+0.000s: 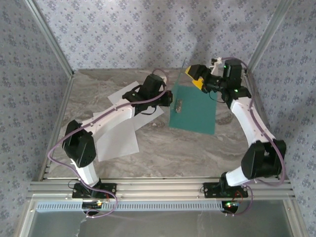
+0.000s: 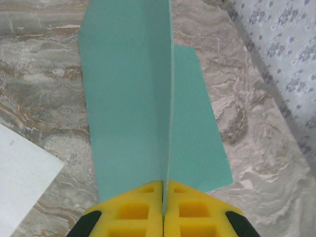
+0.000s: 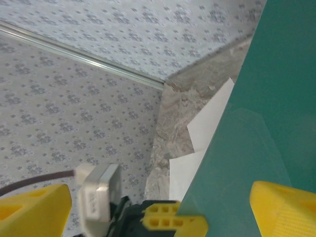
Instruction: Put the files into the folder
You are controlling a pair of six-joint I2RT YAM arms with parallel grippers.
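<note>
On the desk [image 1: 163, 148], the folder [image 1: 195, 113] lies toward the right rear. The 2 files [image 1: 116, 138] lie flat and close together on the left, apart from it. The left end effector [image 2: 163, 200] is clamped on the near edge of the folder's cover [image 2: 128, 98]. Its yellow fingers are pressed together with the thin teal sheet pinched between them, and the cover stands roughly upright off the lower leaf. The right end effector [image 1: 198, 77] hovers at the folder's far end with its fingers wide apart, gripping nothing; the raised cover seems to pass between them. The opening step looks about half done: the cover is lifted but not laid flat. By my judgement everything else is left to do. Neither file is picked up, and both have to go onto the inner leaf before the cover is shut.
</note>
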